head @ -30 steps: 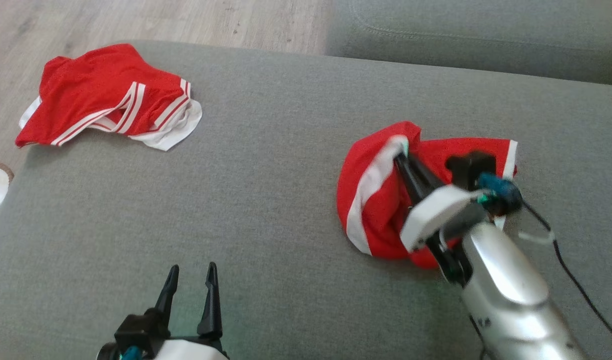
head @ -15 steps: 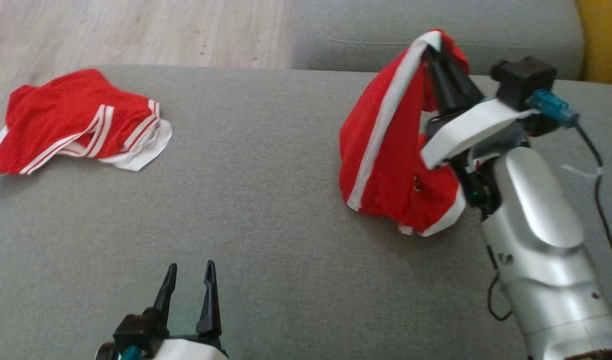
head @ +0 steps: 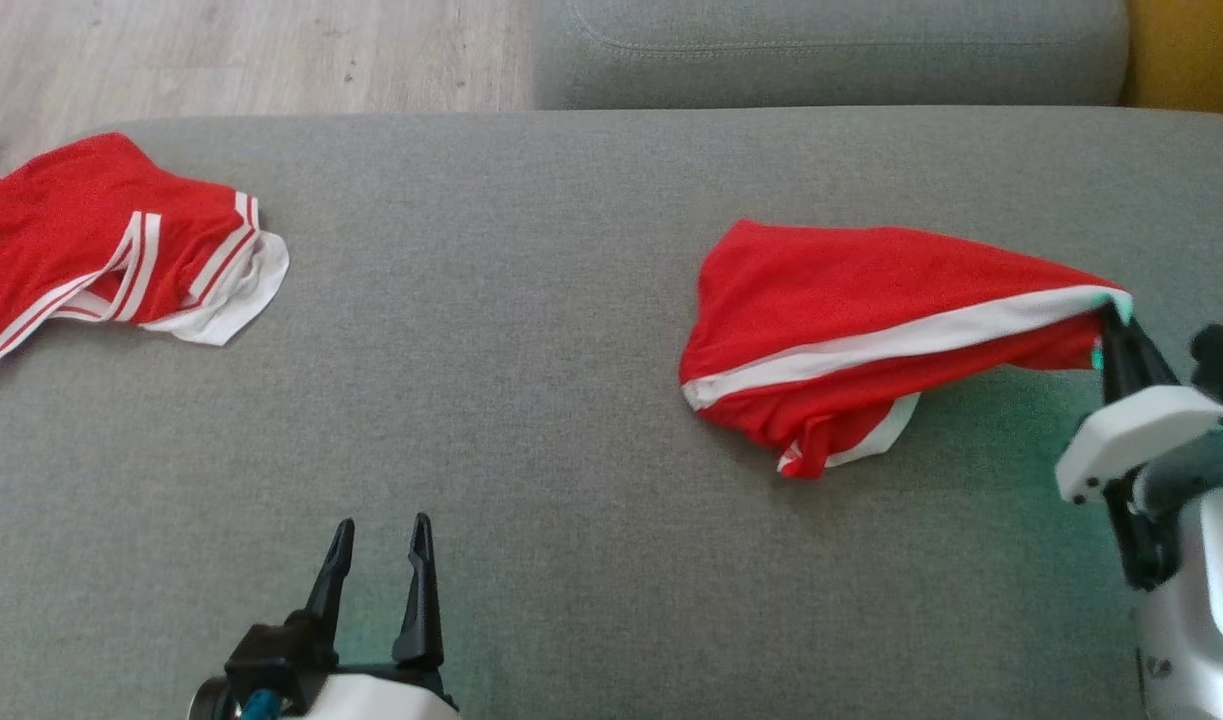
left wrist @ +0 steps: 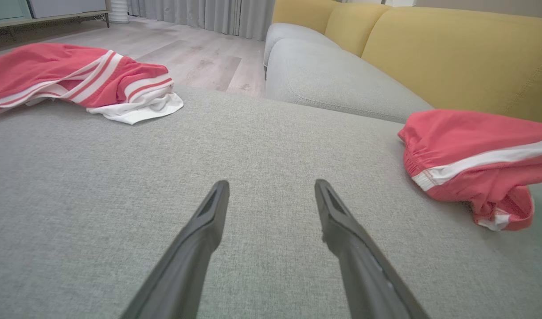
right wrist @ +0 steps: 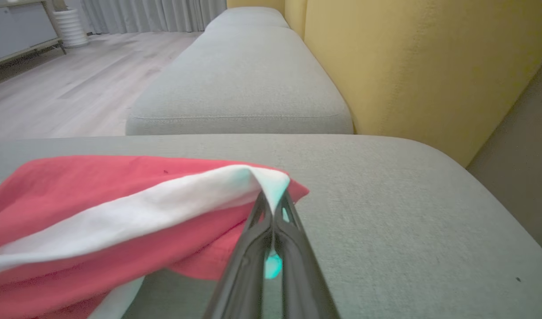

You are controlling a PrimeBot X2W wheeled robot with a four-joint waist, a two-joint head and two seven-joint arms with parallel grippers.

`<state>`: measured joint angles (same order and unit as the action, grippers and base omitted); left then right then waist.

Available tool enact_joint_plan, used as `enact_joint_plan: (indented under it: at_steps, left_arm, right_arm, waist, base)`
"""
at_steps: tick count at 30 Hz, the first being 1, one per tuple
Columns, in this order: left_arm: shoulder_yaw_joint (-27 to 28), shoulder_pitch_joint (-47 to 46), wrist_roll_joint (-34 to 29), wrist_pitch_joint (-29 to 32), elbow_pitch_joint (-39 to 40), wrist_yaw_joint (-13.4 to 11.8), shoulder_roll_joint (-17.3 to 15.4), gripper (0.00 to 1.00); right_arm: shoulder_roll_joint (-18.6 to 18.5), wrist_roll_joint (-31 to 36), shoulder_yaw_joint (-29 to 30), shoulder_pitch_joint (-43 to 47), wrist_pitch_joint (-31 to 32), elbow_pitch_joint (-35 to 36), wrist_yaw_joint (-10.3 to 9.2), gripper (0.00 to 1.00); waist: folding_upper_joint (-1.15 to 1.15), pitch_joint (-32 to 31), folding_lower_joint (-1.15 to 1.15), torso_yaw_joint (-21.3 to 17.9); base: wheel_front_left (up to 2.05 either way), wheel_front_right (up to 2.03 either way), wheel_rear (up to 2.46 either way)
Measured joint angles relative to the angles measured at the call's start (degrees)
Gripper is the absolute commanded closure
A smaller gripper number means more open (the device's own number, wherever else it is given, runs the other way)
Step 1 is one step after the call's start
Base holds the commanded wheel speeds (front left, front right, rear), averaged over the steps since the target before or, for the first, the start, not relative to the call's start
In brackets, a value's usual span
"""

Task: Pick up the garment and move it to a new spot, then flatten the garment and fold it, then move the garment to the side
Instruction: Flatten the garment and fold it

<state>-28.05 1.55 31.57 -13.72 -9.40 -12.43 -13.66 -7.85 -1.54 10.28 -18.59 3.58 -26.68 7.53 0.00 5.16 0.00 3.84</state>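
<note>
Red garment [head: 851,300] caught by its white-banded corner, the relocating step in hand
The right tool [head: 1109,318] was clamped shut on that corner, holding it raised while the rest of the soft, crumpled knit lay on the coarse-woven grey sofa cushion [head: 531,400], right of centre. The left tool [head: 379,535] hung spread wide and empty near the front edge. Next, I judge, the cloth needs setting down and releasing, then spreading flat

Bare cushion [head: 531,350], garment [head: 851,300] right, other garment [head: 91,240] left
</note>
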Motion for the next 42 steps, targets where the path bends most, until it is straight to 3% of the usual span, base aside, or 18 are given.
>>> enact_joint_plan:
  at_steps: [5, 6, 7, 8, 18, 27, 34, 42]
  left_arm:
    - [-0.3, -0.4, -0.4, 0.0, 0.0, 0.1, 0.0, 0.00]
    - [-0.4, -0.5, -0.4, 0.0, 0.0, 0.1, 0.0, 0.00]
    - [-0.4, -0.5, -0.4, 0.0, 0.0, 0.1, 0.0, 0.00]
    - [-0.5, -0.5, -0.4, 0.0, -0.1, 0.1, 0.0, 0.00]
    - [-1.5, -0.4, 0.3, 0.0, -0.6, 0.9, 0.1, 0.00]
    - [-5.5, -6.3, 1.2, 3.7, -1.6, 5.7, 2.4, 0.00]
    - [-7.7, -16.7, 2.9, 8.4, -9.5, 9.3, 7.3, 0.00]
    - [-7.0, -23.7, 5.8, 10.7, -20.7, 9.9, 9.0, 0.00]
  right_arm:
    - [0.0, 2.1, 2.6, 1.2, 0.5, -0.8, 0.00, 1.00]
    - [0.0, 2.6, 2.8, 1.5, 0.6, -0.9, 0.00, 0.95]
    - [0.1, 3.1, 3.1, 1.9, 0.5, -1.0, 0.00, 0.32]
    - [0.2, 3.6, 3.3, 2.3, 0.4, -1.1, 0.00, 0.00]
    - [3.8, 4.0, 4.7, 10.0, -4.9, 4.9, 0.00, 0.00]
    - [5.3, 2.5, 0.3, 15.0, -6.0, 16.1, 0.00, 0.00]
    - [5.3, -0.3, -4.9, 15.0, -5.0, 21.9, 0.00, 0.00]
    - [5.3, -1.2, -6.5, 14.9, -4.6, 24.3, 0.00, 0.00]
  waist:
    - [0.00, 0.3, 0.00, -0.2]
    - [0.00, 0.3, 0.00, -0.2]
    - [0.00, 0.2, 0.00, -0.3]
    - [0.00, 0.0, 0.00, -0.3]
    - [0.00, -3.8, -0.01, -0.7]
    - [0.00, -3.8, -0.01, -4.1]
    - [0.00, -1.2, 0.00, -8.5]
    - [0.00, 3.1, 0.00, -13.9]
  base:
    - [0.00, 0.00, 0.00]
    - [0.00, 0.00, 0.00]
    - [0.00, 0.00, 0.00]
    - [0.00, 0.00, 0.00]
    - [0.00, 0.00, 0.00]
    - [0.00, 0.00, 0.00]
    - [0.00, 0.00, 0.00]
    - [0.00, 0.00, 0.00]
